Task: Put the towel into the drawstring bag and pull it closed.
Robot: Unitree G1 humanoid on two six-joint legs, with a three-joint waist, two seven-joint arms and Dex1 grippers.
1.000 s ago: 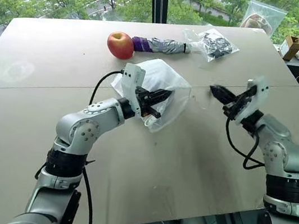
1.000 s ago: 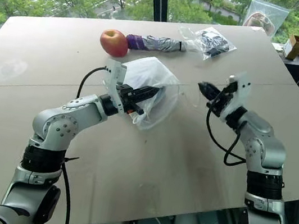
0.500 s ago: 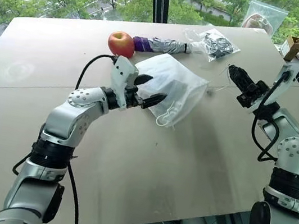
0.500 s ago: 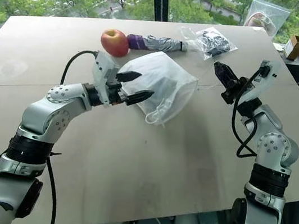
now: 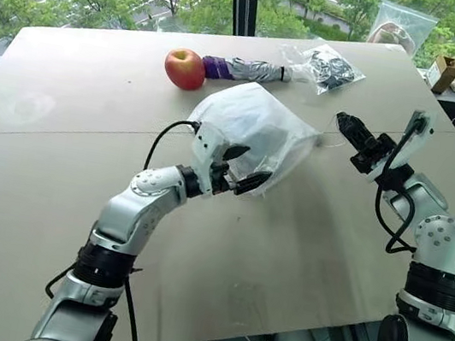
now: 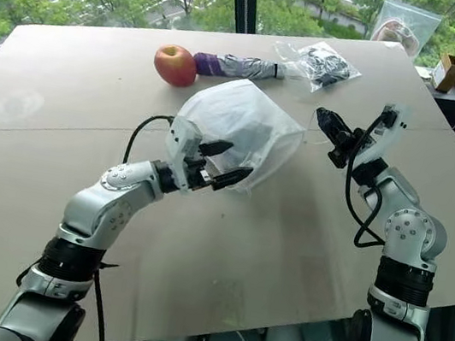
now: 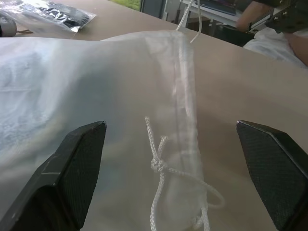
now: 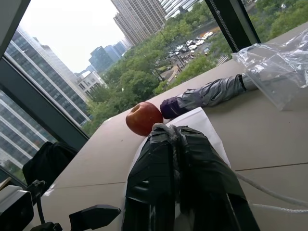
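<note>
The white drawstring bag lies bulging in the middle of the table, its gathered mouth turned toward my right side. My left gripper is open at the bag's near edge, its black fingers spread either side of the fabric and a knotted cord, gripping nothing. My right gripper hovers just right of the bag, shut on the thin white cord that runs slack back to the bag's mouth. The towel is hidden from view.
A red apple, a folded grey and purple umbrella and a clear zip bag with dark contents lie at the back of the table. Another clear bag and a small box stand far right.
My left gripper opened and let go of the bag, swung out to the left, then came back lower at the bag's near edge. My right wrist rolled, still gripping the cord.
</note>
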